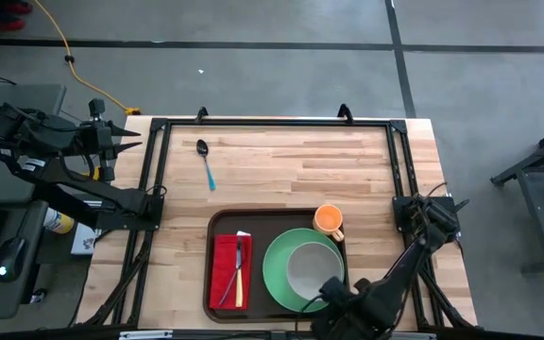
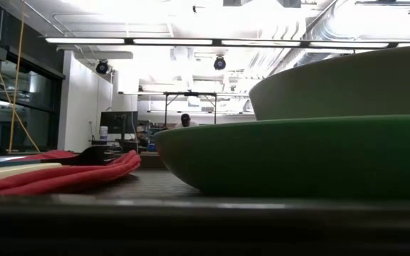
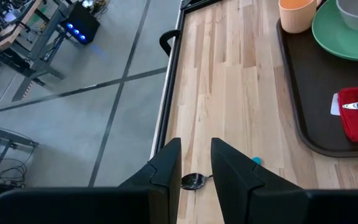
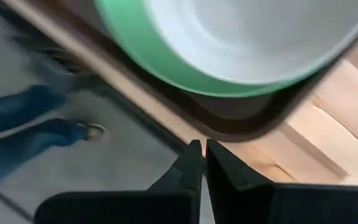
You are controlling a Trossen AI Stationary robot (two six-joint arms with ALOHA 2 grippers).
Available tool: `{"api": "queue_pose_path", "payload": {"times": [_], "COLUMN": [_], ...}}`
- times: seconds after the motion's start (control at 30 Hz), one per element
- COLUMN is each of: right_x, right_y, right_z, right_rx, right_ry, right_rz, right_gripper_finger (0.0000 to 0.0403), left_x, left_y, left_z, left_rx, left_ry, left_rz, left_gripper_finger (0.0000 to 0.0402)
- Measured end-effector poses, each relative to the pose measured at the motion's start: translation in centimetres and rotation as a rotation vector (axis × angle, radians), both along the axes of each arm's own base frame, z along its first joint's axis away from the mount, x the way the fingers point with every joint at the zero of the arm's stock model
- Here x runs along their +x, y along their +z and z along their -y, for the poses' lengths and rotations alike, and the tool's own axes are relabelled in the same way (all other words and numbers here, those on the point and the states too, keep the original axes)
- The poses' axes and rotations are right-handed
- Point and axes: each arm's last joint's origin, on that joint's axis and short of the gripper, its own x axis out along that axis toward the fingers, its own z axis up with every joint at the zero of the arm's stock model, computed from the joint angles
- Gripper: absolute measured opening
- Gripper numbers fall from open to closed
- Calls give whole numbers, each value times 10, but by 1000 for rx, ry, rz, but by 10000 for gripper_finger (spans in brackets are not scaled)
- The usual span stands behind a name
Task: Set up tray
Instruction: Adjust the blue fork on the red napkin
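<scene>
On the near half of the wooden worktop (image 1: 300,161) the brown tray (image 1: 217,227) is lying flat, its long side running along the front edge. Inside it a green plate (image 1: 277,269) is sitting toward the right, carrying a grey bowl (image 1: 312,267), and an orange cup (image 1: 329,220) is standing just beyond the plate near the tray's far right corner. A red napkin (image 1: 227,272) is lying in the left part of the tray with cutlery resting on top of it. Well apart from the tray, a spoon (image 1: 205,162) with a blue handle is lying on the far left of the worktop. The left claw (image 3: 195,163) is hovering well to the left of that spoon, fingers a little apart and gripping nothing. The right claw (image 4: 197,155) is hanging by the tray's near right corner, fingers nearly together and empty.
</scene>
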Motion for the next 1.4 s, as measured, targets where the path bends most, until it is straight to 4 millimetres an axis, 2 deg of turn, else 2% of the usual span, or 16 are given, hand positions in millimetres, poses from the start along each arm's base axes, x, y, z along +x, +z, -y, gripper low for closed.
{"api": "queue_pose_path", "payload": {"times": [0.17,0.27,0.4,0.63,0.83,0.93,1.03,1.1,1.2,1.3,1.4], "right_x": [4,15,45,113,147,160,174,178,173,153,119], "right_y": [41,62,74,97,104,97,87,83,84,96,120], "right_z": [-4,4,26,74,118,132,141,146,152,158,168], "right_rx": [-30,-31,-56,-90,-104,-86,-56,-84,-221,-377,-532], "right_ry": [43,23,-6,25,-68,-86,-23,-11,-81,-157,-221], "right_rz": [222,334,453,784,896,894,889,877,854,807,748], "right_gripper_finger": [0,0,0,0,0,0,0,0,0,0,0], "left_x": [0,0,0,0,0,0,0,0,0,3,6], "left_y": [0,0,0,0,0,0,0,0,0,-6,-22], "left_z": [0,0,0,0,0,0,0,0,1,2,2], "left_rx": [0,0,1,14,15,20,26,19,-48,-131,-152], "left_ry": [0,0,0,-9,-10,-13,-17,-23,-8,52,68], "left_rz": [0,0,0,-7,-8,-10,-14,-14,10,34,-4], "left_gripper_finger": [115,115,115,115,115,115,115,115,115,115,115]}}
